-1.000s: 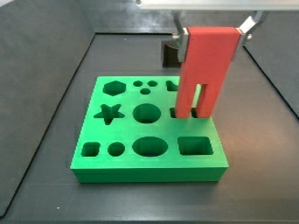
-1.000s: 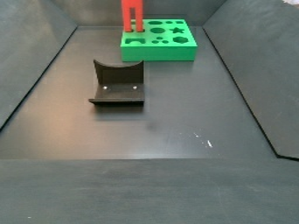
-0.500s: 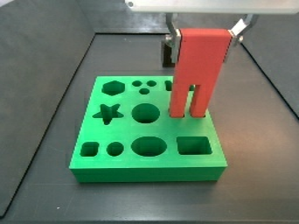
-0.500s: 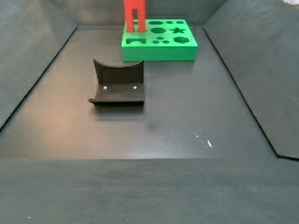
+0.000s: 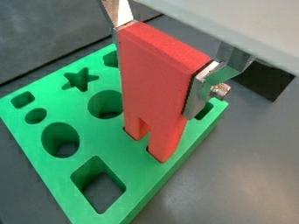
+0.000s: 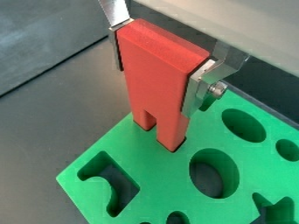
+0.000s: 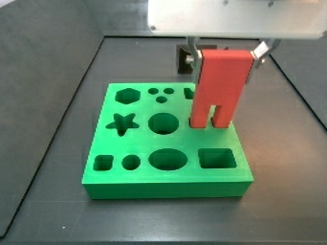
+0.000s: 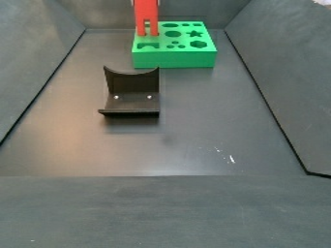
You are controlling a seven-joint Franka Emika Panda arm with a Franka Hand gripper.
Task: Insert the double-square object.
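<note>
The double-square object [image 7: 220, 81] is a tall red block with two prongs, held upright in my gripper [image 7: 225, 53]. The silver fingers [image 5: 208, 83] clamp its solid upper part from both sides, as both wrist views show [image 6: 158, 79]. Its prong tips meet the green board [image 7: 141, 144] at the pair of square holes by one edge. I cannot tell how deep they sit. In a side view the red block [image 8: 146, 15] stands at the far corner of the board [image 8: 181, 53], and the gripper is cut off above.
The board has several other holes: star [image 7: 121, 122], hexagon, circles, a large square [image 7: 215, 157]. A dark grey block with a curved notch [image 8: 130, 92] stands on the dark floor, well apart from the board. Low walls ring the floor.
The gripper has moved down with the red block. The prong tips have dropped from just above the board to the two square holes.
</note>
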